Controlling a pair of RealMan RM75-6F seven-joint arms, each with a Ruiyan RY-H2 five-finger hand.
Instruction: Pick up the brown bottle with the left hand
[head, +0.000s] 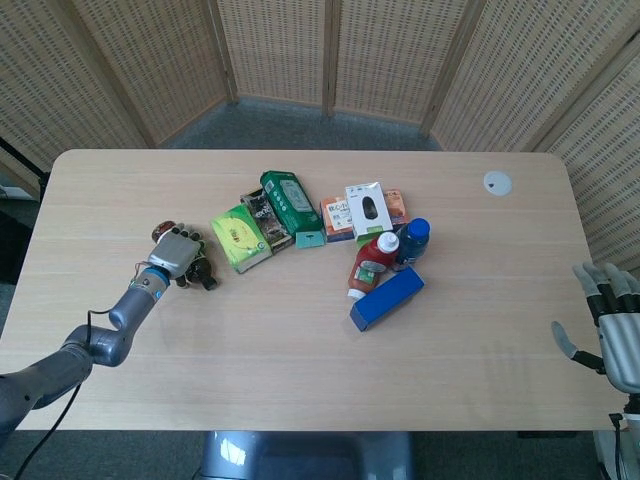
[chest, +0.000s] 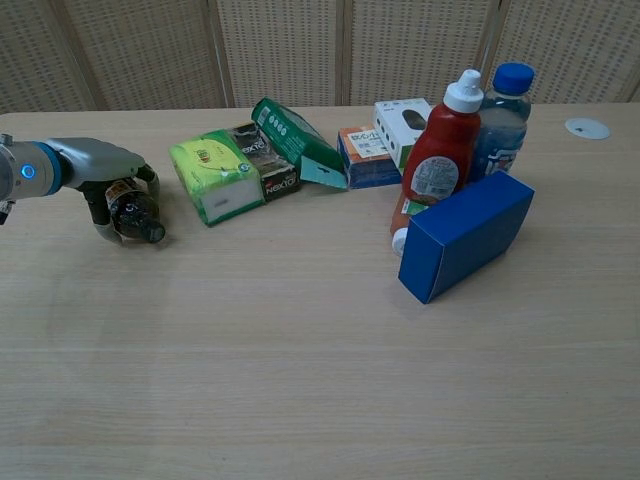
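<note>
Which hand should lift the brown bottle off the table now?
Left. The left hand already wraps its fingers around the brown bottle, while the right hand hovers open at the right table edge.

Four bottles: brown bottle (chest: 132, 212), two red sauce bottles (chest: 443, 150), blue-capped bottle (chest: 503, 117). One blue box (chest: 466, 234). Five packets and small boxes. One white disc (chest: 586, 127).
</note>
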